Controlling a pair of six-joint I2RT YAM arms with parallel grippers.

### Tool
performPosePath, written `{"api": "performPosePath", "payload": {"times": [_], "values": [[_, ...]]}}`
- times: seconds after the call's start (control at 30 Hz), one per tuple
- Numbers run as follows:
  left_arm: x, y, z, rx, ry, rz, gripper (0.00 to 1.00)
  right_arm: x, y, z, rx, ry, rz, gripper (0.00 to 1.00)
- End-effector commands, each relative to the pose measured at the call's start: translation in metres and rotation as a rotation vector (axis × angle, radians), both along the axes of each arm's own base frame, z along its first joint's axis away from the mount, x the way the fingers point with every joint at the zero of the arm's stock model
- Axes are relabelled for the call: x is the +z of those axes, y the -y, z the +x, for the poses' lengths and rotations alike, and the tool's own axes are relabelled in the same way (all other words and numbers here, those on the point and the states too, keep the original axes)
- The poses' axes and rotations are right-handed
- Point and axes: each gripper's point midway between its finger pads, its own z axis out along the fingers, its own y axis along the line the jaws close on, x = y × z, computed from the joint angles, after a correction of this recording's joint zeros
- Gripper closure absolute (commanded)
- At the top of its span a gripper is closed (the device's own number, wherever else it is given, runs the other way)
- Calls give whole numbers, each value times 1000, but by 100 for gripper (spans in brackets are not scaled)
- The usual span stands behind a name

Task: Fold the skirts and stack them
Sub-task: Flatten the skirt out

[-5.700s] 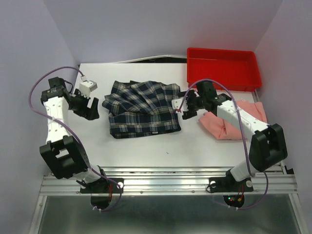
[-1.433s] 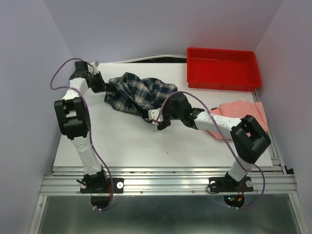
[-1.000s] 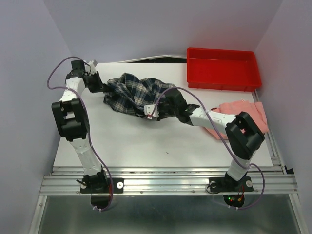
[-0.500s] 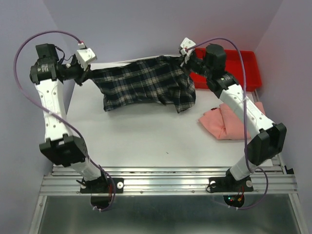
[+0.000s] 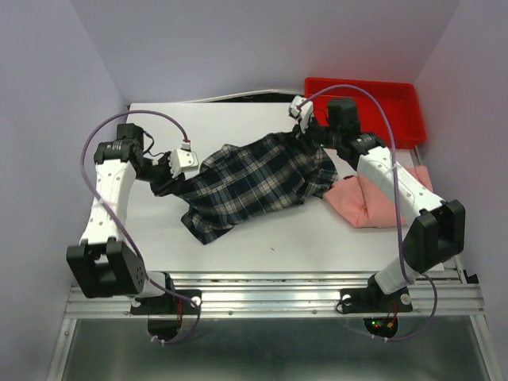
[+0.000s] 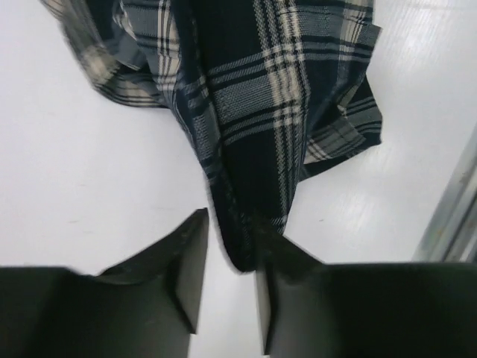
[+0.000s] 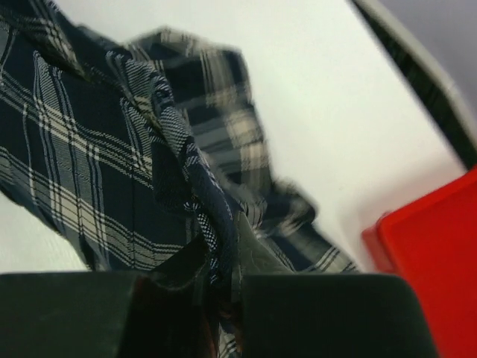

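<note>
The dark plaid skirt (image 5: 254, 178) is stretched slantwise over the table's middle, from the back right down to the front left. My right gripper (image 5: 305, 131) is shut on its far right corner; in the right wrist view a bunched fold of the plaid skirt (image 7: 97, 149) is pinched in the right gripper (image 7: 223, 257). My left gripper (image 5: 176, 181) sits at the skirt's left end. In the left wrist view the left gripper (image 6: 229, 224) stands open, and the tip of the plaid skirt (image 6: 253, 97) rests loosely against the right finger. The salmon-pink skirt (image 5: 373, 202) lies crumpled at the right.
A red plastic tray (image 5: 361, 82) stands at the back right corner, just behind my right gripper, and its edge shows as the red tray (image 7: 432, 253) in the right wrist view. The table's metal front rail (image 5: 270, 290) runs along the near edge.
Both arms have risen, lifting the plaid skirt off the table. The left jaws have parted and let go of the cloth.
</note>
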Motion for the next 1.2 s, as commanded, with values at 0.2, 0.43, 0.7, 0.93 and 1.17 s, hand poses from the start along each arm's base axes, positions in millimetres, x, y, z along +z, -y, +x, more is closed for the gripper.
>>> {"api": "performPosePath", "payload": {"times": [0.2, 0.43, 0.7, 0.93, 1.17], "values": [[-43, 10, 13, 217, -373, -206, 34, -111, 20, -54, 18, -382, -94, 99], [-62, 21, 4, 189, -444, -299, 10, -126, 30, -50, -81, -417, -102, 99], [-9, 25, 20, 98, -225, -310, 19, -115, 22, -51, -69, -452, -59, 99], [23, 44, 15, -31, -47, -60, 49, -107, 16, -55, -41, -471, -29, 99], [-5, 94, -3, -174, -152, 14, 49, -105, 15, -58, -21, -473, -32, 99]]}}
